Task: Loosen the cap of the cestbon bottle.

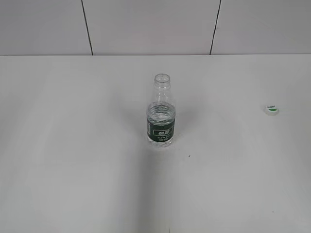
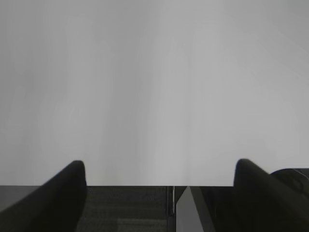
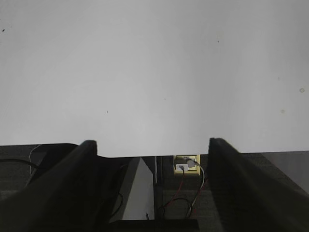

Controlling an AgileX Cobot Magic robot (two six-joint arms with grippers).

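Observation:
The cestbon bottle (image 1: 161,112) stands upright in the middle of the white table in the exterior view, with its dark green label facing me and its threaded neck bare and open. The cap (image 1: 271,109) lies apart on the table at the far right, top side up. Neither arm shows in the exterior view. My left gripper (image 2: 161,166) is open and empty over the table's near edge. My right gripper (image 3: 152,145) is open and empty, also over the near edge. Neither wrist view shows the bottle or the cap.
The white table (image 1: 73,160) ends at a tiled wall (image 1: 146,24) at the back. Below the table's front edge, the right wrist view shows a wall socket with cables (image 3: 186,164) and a table leg (image 3: 137,191).

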